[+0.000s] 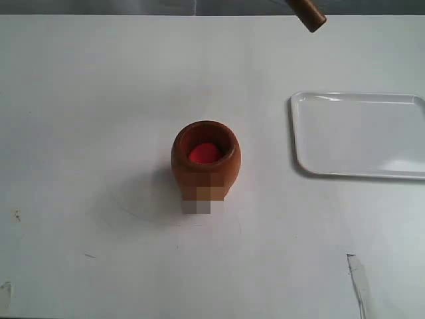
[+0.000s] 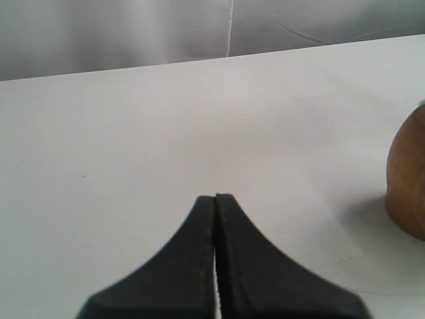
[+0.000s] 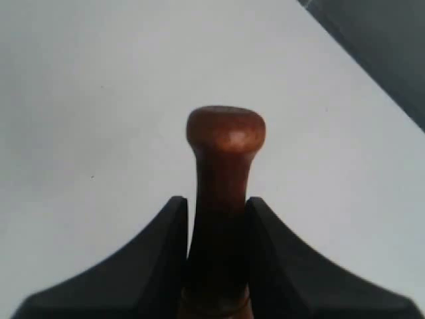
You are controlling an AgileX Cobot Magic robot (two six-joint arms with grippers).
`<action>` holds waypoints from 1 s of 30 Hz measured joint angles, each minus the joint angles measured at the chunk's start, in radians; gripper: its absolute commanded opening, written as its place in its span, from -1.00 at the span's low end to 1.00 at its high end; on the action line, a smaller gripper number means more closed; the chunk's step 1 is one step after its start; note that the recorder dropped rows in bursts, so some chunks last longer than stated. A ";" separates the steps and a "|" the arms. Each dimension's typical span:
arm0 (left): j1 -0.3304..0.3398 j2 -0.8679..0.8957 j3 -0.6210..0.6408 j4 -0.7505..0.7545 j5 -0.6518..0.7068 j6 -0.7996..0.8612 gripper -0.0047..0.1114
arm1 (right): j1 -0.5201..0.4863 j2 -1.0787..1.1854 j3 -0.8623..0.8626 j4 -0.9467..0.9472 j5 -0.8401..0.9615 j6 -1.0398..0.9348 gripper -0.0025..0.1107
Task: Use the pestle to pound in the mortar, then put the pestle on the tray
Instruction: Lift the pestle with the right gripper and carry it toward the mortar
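The mortar (image 1: 204, 161), light brown wood with a red inside, stands upright near the middle of the table. Its side shows at the edge of the left wrist view (image 2: 408, 176). The dark brown pestle (image 3: 224, 173) sits between the black fingers of my right gripper (image 3: 217, 203), which is shut on it, rounded end pointing outward. In the exterior view only the pestle's end (image 1: 308, 13) shows, at the top edge, far behind the mortar. The white tray (image 1: 362, 135) lies flat to the right of the mortar. My left gripper (image 2: 216, 197) is shut and holds nothing, above the table, well away from the mortar.
The white table (image 1: 99, 100) stretches wide around the mortar. A grey backdrop (image 2: 133, 33) rises behind the table's far edge. A few small marks and a scuff (image 1: 355, 276) dot the front of the table.
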 measured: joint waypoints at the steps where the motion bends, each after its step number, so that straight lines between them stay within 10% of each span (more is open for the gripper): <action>1: 0.000 0.000 0.000 0.000 0.000 0.000 -0.92 | 0.000 -0.015 0.028 0.000 0.000 0.000 -0.96; 22: 0.000 0.000 0.000 0.000 0.000 0.000 -0.92 | 0.000 -1.047 1.268 0.138 -0.675 -0.009 -0.96; 30: 0.000 0.000 0.000 0.000 0.000 0.000 -0.92 | 0.000 -1.498 1.739 1.042 -0.910 -0.752 -0.96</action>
